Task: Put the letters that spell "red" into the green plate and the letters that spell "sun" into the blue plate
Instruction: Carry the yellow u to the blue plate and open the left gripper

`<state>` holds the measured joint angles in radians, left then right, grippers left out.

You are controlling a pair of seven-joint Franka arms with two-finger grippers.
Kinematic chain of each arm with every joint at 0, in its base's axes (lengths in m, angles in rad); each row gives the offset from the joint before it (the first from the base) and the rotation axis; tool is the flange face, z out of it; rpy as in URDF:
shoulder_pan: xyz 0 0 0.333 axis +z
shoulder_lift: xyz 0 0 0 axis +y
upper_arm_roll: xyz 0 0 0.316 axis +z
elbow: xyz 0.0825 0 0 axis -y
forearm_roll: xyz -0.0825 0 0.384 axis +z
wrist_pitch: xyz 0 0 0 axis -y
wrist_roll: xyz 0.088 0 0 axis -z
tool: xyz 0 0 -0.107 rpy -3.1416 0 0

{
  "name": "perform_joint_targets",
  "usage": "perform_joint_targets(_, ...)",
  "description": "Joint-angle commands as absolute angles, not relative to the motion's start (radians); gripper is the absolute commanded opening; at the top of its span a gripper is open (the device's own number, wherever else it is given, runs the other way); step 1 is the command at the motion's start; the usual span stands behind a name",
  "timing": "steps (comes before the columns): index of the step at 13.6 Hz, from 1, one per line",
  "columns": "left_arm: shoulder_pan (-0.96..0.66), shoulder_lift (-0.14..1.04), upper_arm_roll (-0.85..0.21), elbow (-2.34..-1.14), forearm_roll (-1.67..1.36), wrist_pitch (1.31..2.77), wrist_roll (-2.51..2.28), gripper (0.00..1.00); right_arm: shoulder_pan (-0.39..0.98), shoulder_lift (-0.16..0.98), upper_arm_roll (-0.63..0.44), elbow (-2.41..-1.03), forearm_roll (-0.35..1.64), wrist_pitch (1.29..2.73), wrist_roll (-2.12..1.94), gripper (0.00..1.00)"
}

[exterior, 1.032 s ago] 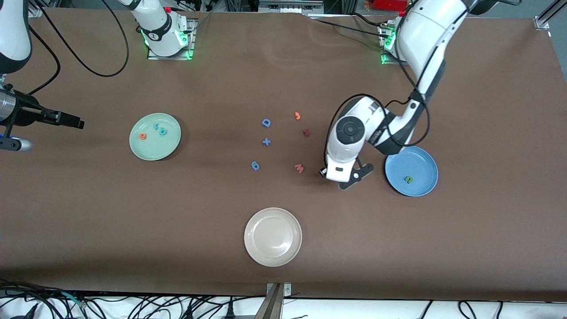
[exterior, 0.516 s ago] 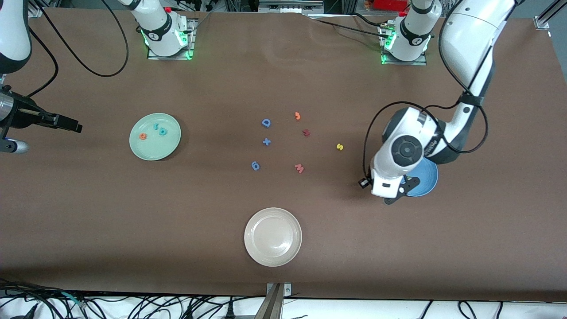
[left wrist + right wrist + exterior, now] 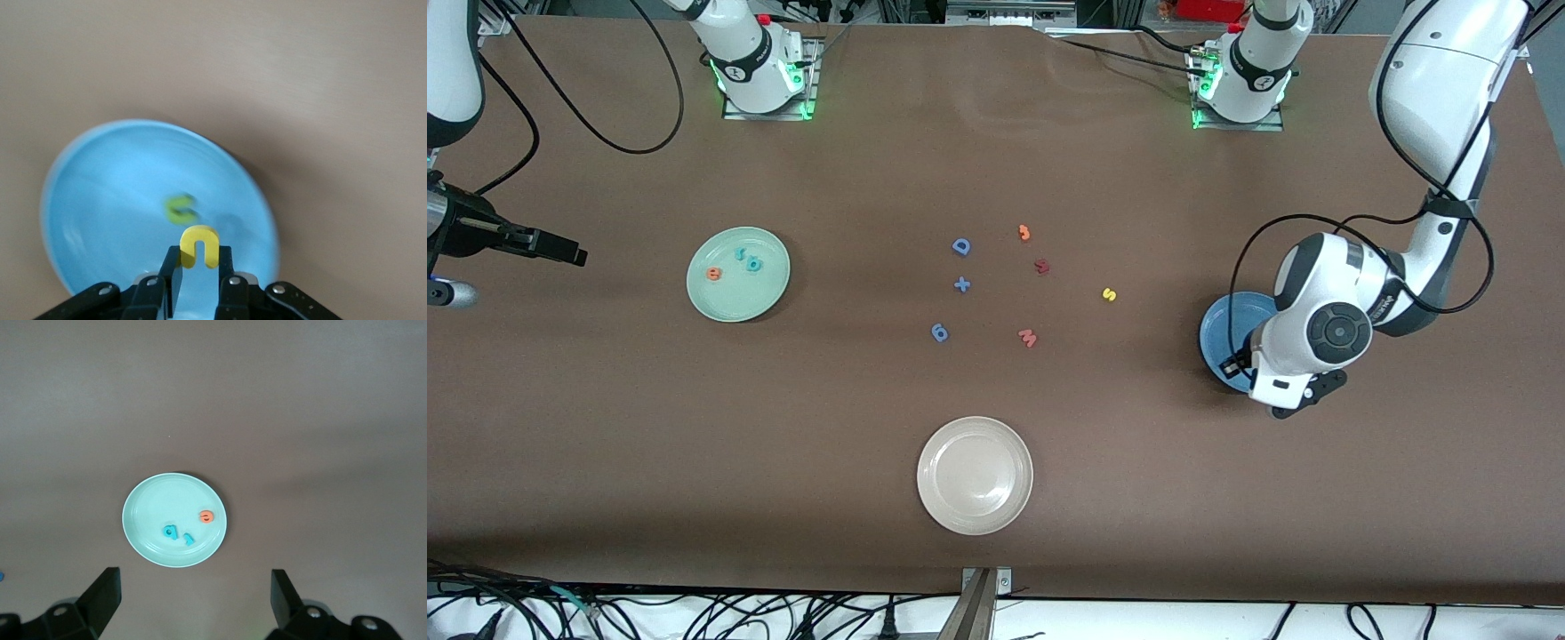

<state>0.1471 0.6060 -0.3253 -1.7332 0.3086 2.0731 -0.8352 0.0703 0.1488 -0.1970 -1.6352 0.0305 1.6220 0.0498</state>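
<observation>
My left gripper [image 3: 199, 259] is shut on a yellow "u" [image 3: 199, 245] and hangs over the blue plate [image 3: 100, 200]. A green "s" [image 3: 180, 209] lies in that plate. In the front view the left arm's hand covers much of the blue plate [image 3: 1221, 322]. A yellow "s" [image 3: 1109, 294] lies on the table between the loose letters and the blue plate. The green plate [image 3: 738, 304] holds an orange "e" [image 3: 713, 274], a teal "r" [image 3: 740, 254] and a teal "d" [image 3: 754, 263]. My right gripper [image 3: 569, 252] waits open, high beside the green plate [image 3: 153, 510].
Mid-table lie a blue "D" [image 3: 960, 246], a blue plus [image 3: 961, 284], a blue "6" [image 3: 939, 332], a pink "w" [image 3: 1028, 338], a dark red piece [image 3: 1041, 266] and an orange piece [image 3: 1024, 233]. A cream plate [image 3: 975, 476] sits nearer the front camera.
The left arm swung from beside the pink "w" to over the blue plate, carrying the yellow "u" and uncovering the yellow "s". The right gripper drifted slightly toward its table end.
</observation>
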Motion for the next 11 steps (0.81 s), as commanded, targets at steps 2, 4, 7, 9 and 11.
perform_joint_targets(2, 0.193, 0.566, -0.342, -1.810, 0.376, 2.066, -0.776, 0.73, 0.067, 0.138, -0.204, -1.641, 0.031, 1.621, 0.043, 0.99)
perform_joint_targets(4, 0.195, 0.540, -0.344, -1.838, 0.376, 2.065, -0.749, 1.00, 0.067, 0.140, -0.204, -1.641, 0.031, 1.628, 0.043, 0.99)
perform_joint_targets(7, 0.186, 0.499, -0.353, -1.847, 0.359, 2.048, -0.750, 1.00, 0.067, 0.143, -0.203, -1.641, 0.034, 1.634, 0.043, 0.99)
perform_joint_targets(9, 0.181, 0.468, -0.376, -1.850, 0.255, 2.046, -0.758, 1.00, 0.067, 0.144, -0.202, -1.643, 0.032, 1.634, 0.043, 0.99)
perform_joint_targets(11, 0.141, 0.428, -0.377, -1.859, 0.143, 2.048, -0.773, 1.00, 0.067, 0.143, -0.202, -1.643, 0.032, 1.631, 0.041, 0.99)
